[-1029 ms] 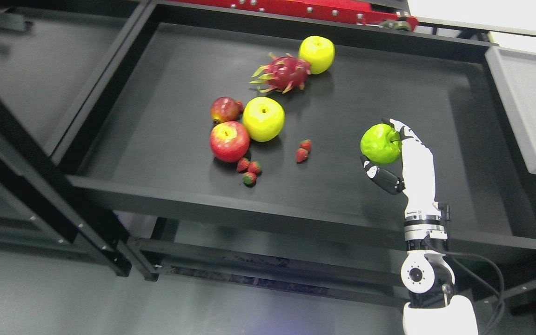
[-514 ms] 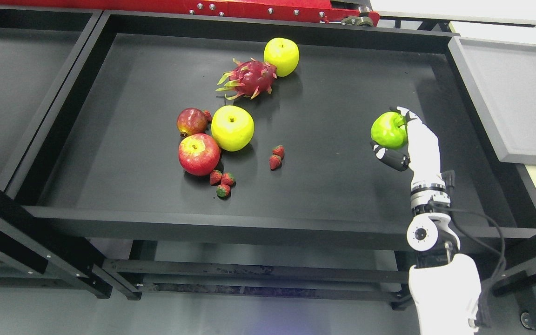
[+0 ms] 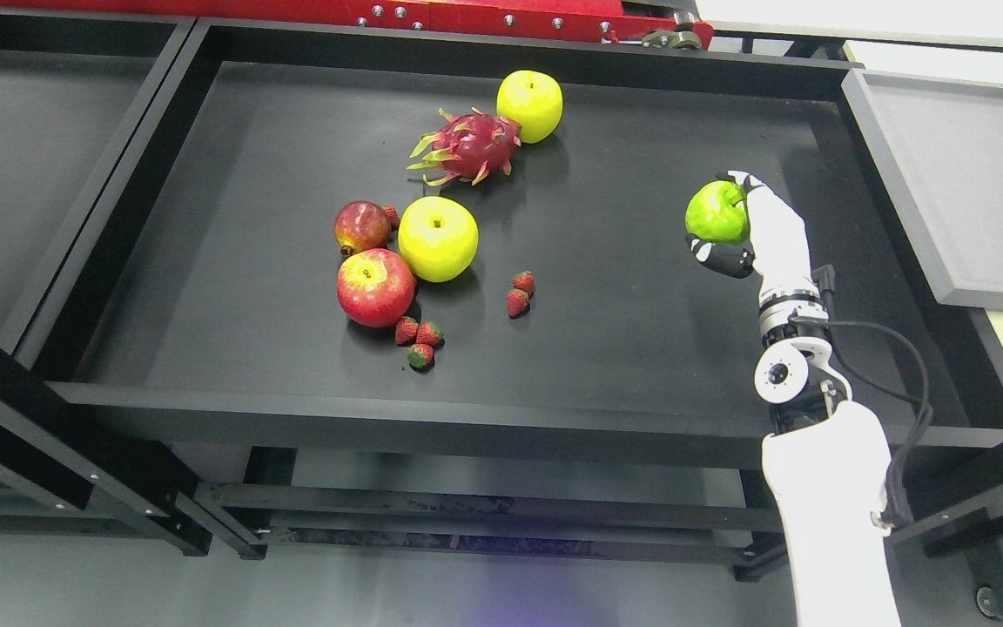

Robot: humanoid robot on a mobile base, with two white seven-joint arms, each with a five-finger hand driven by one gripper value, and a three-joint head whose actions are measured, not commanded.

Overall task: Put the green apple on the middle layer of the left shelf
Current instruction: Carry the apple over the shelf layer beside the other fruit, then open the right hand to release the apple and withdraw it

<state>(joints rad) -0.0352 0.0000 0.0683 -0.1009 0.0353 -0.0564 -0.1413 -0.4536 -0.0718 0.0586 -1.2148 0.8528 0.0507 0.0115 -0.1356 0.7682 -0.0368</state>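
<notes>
My right hand (image 3: 732, 231) comes up from the lower right and is shut on a green apple (image 3: 714, 213). Its fingers wrap the apple's right side and its thumb is below it. The apple is held over the right part of a black shelf tray (image 3: 232, 396). The left arm is out of view.
On the tray lie two yellow apples (image 3: 438, 238) (image 3: 530, 93), a red apple (image 3: 374, 287), a pomegranate (image 3: 361, 225), a dragon fruit (image 3: 467, 145) and several strawberries (image 3: 419, 338). Another black shelf (image 3: 5, 157) is at left, a grey tray (image 3: 972, 183) at right.
The camera swung between the earliest frame and the later ones. Since half a second ago my right hand has moved farther over the tray with the green apple in it.
</notes>
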